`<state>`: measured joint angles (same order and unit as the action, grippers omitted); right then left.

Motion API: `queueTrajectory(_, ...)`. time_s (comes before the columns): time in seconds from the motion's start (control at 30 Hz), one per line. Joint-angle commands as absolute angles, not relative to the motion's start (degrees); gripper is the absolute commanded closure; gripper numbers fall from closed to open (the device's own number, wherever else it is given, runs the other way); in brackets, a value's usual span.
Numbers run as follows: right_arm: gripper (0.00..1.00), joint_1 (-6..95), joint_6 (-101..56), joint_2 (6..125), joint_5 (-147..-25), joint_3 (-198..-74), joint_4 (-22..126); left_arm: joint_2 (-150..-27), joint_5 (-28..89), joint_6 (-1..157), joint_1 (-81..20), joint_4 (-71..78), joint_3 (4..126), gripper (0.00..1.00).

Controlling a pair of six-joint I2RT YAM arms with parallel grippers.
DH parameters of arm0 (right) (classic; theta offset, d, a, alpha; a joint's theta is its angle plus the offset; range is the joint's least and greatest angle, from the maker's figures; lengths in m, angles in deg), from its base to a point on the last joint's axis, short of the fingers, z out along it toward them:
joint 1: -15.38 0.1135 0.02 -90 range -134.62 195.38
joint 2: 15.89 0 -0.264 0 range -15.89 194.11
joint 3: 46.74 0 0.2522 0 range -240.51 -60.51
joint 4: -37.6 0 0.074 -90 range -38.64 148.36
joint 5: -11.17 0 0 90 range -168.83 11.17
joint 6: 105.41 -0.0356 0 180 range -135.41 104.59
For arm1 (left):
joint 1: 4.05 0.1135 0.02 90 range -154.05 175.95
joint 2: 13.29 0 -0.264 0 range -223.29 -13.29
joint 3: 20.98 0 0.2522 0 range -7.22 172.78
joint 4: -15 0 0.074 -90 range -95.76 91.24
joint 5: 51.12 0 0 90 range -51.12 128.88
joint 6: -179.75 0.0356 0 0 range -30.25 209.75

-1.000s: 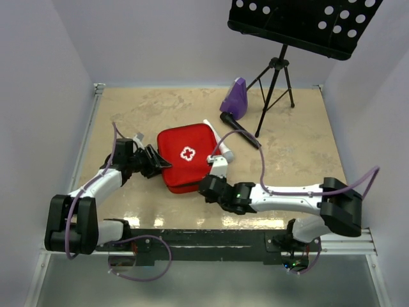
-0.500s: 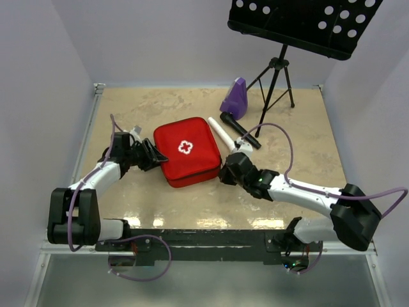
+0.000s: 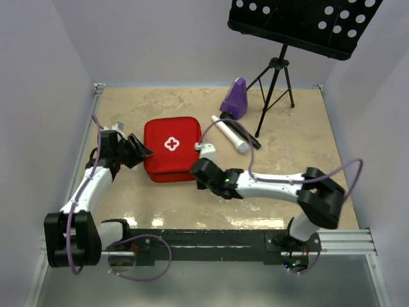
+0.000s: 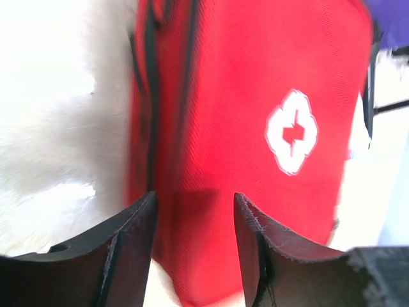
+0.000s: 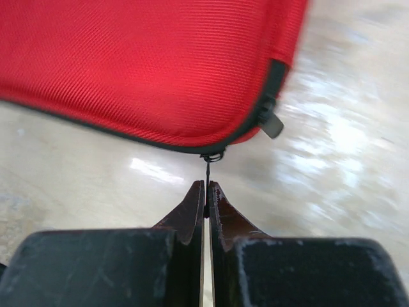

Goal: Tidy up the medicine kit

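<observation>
Right jaws pinch zip pull (image 5: 211,157); beige table (image 3: 287,128), lilac walls (image 3: 160,38).

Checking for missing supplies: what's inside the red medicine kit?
Nothing inside shows: the medicine kit lies closed, contents hidden; the right gripper pinches its zipper pull.

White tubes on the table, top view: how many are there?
1. The tube lies just right of the kit, beside a black stick. More may be hidden inside the kit.
</observation>
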<state>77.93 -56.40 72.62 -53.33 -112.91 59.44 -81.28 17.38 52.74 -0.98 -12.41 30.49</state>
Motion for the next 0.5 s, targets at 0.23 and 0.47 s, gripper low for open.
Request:
queueTrajectory(0.23,1.00,87.72,-49.51,93.97,-51.41,-137.15,62.70,-65.33,13.24,49.25,-0.97,-18.55,30.51,0.38)
queueTrajectory(0.47,1.00,87.72,-49.95,92.48,-49.82,-135.74,63.75,-67.16,19.07,49.40,-5.81,-20.18,25.64,0.31)
